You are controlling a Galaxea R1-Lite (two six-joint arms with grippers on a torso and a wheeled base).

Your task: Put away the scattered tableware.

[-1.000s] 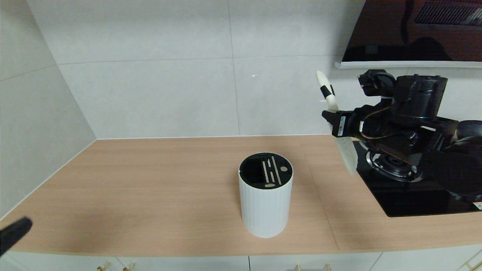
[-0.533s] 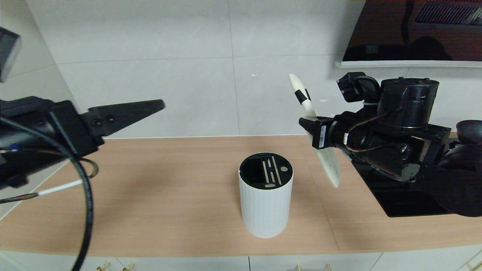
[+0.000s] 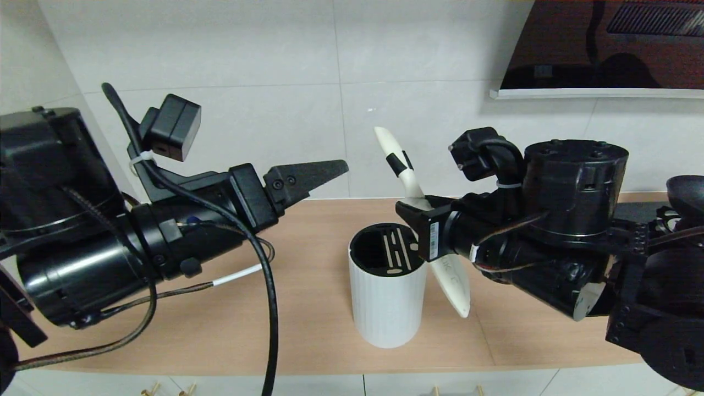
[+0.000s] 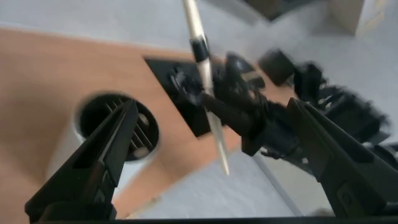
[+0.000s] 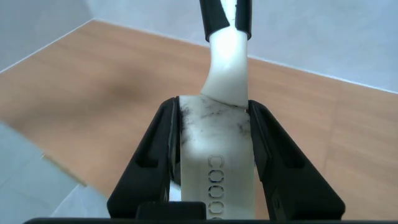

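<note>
A white ribbed cylindrical holder [image 3: 388,300] with a black slotted top stands on the wooden counter [image 3: 308,313]. My right gripper [image 3: 426,234] is shut on a white knife [image 3: 454,283] with a black band on its handle. The knife is tilted, handle up and blade down, just right of the holder's rim. In the right wrist view the fingers [image 5: 158,155] clamp the knife's [image 5: 217,149] blade near the handle. My left gripper [image 3: 308,173] hovers left of the holder, pointing toward it. In the left wrist view its fingers [image 4: 99,165] stand wide open around the holder [image 4: 115,134] and knife [image 4: 208,93].
A black cooktop [image 4: 177,93] is set into the counter at the right, behind my right arm. A dark range hood [image 3: 605,49] hangs on the tiled wall above it. Bare counter lies left of and in front of the holder.
My left arm has swung in from the lower left and now points at the holder. My right gripper has carried the knife leftward, next to the holder.
</note>
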